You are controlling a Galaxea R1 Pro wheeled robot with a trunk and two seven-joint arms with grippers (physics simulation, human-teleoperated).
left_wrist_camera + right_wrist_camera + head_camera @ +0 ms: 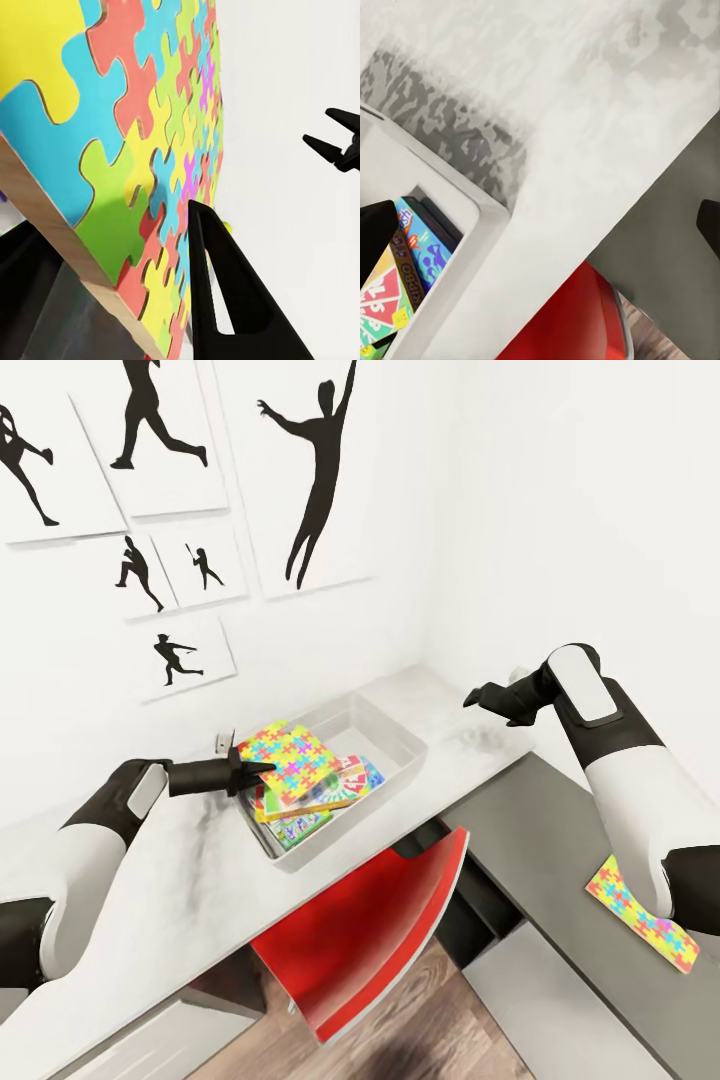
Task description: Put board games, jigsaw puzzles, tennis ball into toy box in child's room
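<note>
left gripper [243, 768]: clamped on jigsaw puzzle [283, 757], held tilted over near end of toy box [400, 728] | toy box: on pale table [180, 870], board games [335, 790] stacked inside | right gripper [480, 696]: spread, holding nothing, above table beside toy box | second puzzle [640, 913]: flat on dark section, well apart from both grippers

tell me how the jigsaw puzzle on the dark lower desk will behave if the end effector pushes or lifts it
The second jigsaw puzzle is a flat rectangle lying on the dark grey desk section, so it will likely slide rather than roll or tip. It probably stays stiff when lifted: the like one in the left end effector shows a board-like edge. Lying flat, its edge may be hard to pinch.
</note>
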